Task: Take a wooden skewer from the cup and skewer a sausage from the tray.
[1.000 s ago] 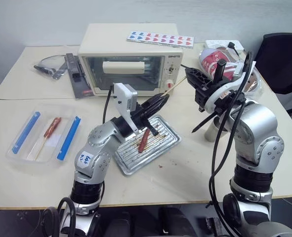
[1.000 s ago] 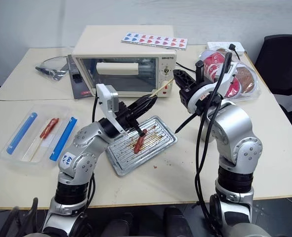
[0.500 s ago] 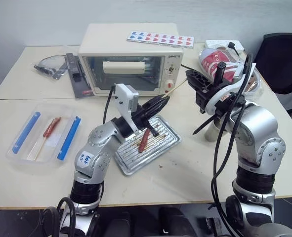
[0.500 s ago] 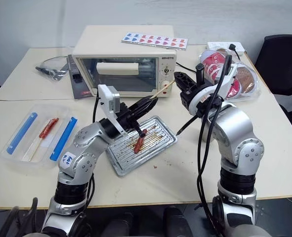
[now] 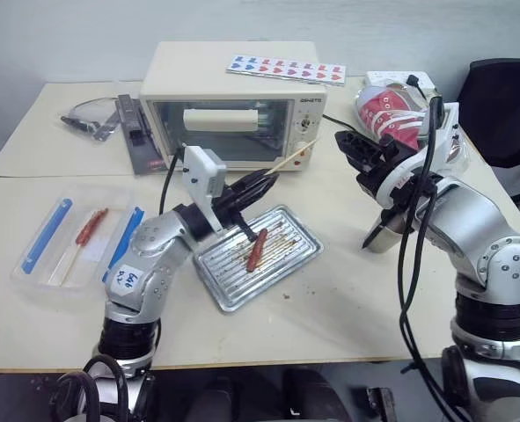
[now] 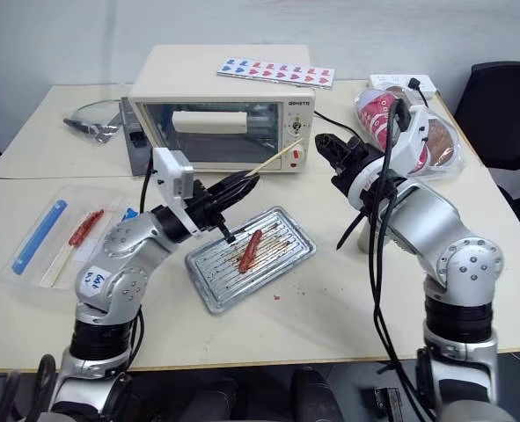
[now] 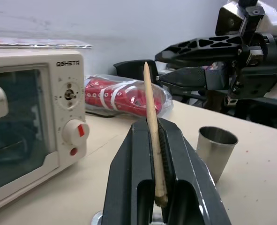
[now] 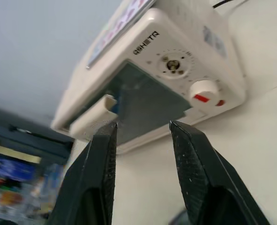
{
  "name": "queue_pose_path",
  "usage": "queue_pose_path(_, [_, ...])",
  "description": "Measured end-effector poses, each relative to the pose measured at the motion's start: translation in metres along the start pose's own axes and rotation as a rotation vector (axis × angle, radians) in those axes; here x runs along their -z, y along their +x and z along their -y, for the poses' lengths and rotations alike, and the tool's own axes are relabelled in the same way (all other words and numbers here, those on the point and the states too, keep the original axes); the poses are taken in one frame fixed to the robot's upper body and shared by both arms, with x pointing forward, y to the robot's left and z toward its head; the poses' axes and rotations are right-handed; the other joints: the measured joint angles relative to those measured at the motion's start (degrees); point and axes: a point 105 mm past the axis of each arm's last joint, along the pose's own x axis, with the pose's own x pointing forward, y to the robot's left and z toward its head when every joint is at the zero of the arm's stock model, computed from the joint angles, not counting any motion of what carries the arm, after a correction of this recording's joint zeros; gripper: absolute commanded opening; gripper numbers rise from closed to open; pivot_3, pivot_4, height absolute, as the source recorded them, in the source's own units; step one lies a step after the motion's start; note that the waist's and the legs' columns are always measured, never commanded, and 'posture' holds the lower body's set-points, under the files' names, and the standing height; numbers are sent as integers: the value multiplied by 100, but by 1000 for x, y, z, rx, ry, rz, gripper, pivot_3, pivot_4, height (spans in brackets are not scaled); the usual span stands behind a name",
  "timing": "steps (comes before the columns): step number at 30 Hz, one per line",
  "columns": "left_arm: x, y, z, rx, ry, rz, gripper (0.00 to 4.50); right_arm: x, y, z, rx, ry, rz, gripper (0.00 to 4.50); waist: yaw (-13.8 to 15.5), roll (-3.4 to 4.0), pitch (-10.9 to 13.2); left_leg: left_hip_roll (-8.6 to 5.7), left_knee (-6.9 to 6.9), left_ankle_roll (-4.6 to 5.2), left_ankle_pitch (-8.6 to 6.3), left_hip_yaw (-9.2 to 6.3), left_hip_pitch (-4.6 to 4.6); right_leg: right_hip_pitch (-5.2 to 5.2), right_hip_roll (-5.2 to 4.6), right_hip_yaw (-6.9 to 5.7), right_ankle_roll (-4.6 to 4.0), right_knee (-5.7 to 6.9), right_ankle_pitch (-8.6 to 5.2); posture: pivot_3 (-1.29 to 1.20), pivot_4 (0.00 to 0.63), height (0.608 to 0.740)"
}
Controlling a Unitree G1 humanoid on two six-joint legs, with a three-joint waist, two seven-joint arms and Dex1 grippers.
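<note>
Cream tabletop: left gripper (image 7: pixel 159 154) clenches the wooden skewer (image 7: pixel 152 140), already out of the cup (image 7: pixel 215 149); right gripper (image 8: pixel 140 154) gapes empty; below, the sausage (image 5: pixel 256 250) lies unpierced in the tray (image 5: pixel 290 255).

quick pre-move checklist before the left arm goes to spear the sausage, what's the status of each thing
1. Wooden skewer clamped in the left gripper: ok, fingers shut on it, pointed end sticking out.
2. Sausage lying in the tray: ok, nothing on top of it.
3. Skewer tip aimed at the sausage: not ok, it points up toward the toaster oven.
4. Right gripper out of the way: ok, fingers apart, nothing between them, off to the side near the cup.
5. Tray held steady: not ok, neither gripper touches it.
6. Skewer straight and unbroken: ok on the visible length.
</note>
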Motion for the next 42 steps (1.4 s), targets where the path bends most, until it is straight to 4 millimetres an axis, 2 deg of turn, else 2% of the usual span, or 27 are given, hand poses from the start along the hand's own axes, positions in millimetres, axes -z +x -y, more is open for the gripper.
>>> queue_pose_path(5, [-8, -21, -21, -35, 91, -62, 0, 27, 5, 1, -4, -363, -131, 1858, -3, 0, 0, 3, -1, 0, 0, -2, -8, -7, 1, -1, 0, -6, 0, 0, 150, 740])
queue_pose_path(7, [-15, -34, -34, -64, 146, -98, 0, 49, 6, 0, -34, -533, -213, 1858, -3, 0, 0, 3, 2, 0, 0, -5, -19, -16, 1, -4, 0, -4, 0, 0, 150, 740])
queue_pose_path(10, [-24, -46, -46, -86, 195, -128, 0, 75, 7, -1, -85, -661, -301, 1858, 7, 0, 0, 1, 5, 0, 0, -10, -28, -22, -2, -8, 0, -5, 0, 0, 150, 740])
queue_pose_path(14, [-30, -64, -51, -59, 208, -206, 0, 104, 5, 7, -128, -743, -435, 1858, 11, -1, 0, -2, 5, 0, -1, -16, -35, -25, -5, -13, 1, -9, 1, 0, 150, 740])
queue_pose_path(16, [-25, -84, -43, -14, 166, -282, 0, 119, 2, 7, -178, -708, -489, 1858, -2, -1, 0, -1, 1, 2, -2, -18, -37, -26, -5, -14, 1, -16, 1, 0, 150, 740])
queue_pose_path(20, [-17, -106, -31, 46, 102, -383, 0, 145, -5, 4, -262, -655, -591, 1858, -7, -2, 2, -1, 3, 0, -2, -19, -37, -28, -5, -15, 1, -14, 1, 0, 150, 740])
queue_pose_path(26, [-28, -116, -30, 66, 120, -411, 0, 158, 6, -9, -319, -630, -585, 1858, 1, -3, 1, -4, 7, -2, 0, -19, -30, -27, -7, -14, 0, -15, 1, 0, 150, 740])
queue_pose_path(33, [-29, -114, -29, 72, 121, -407, 0, 168, 19, 0, -251, -641, -603, 1858, -9, -3, 1, -7, 2, -1, -1, -17, -39, -39, -7, -13, 0, -3, 1, 0, 150, 740])
queue_pose_path(42, [-25, -111, -26, 92, 120, -396, 0, 154, 23, 13, -159, -668, -579, 1858, -20, -3, 1, -6, 2, -2, 0, -14, -41, -48, -6, -9, 0, 7, 1, 0, 150, 740])
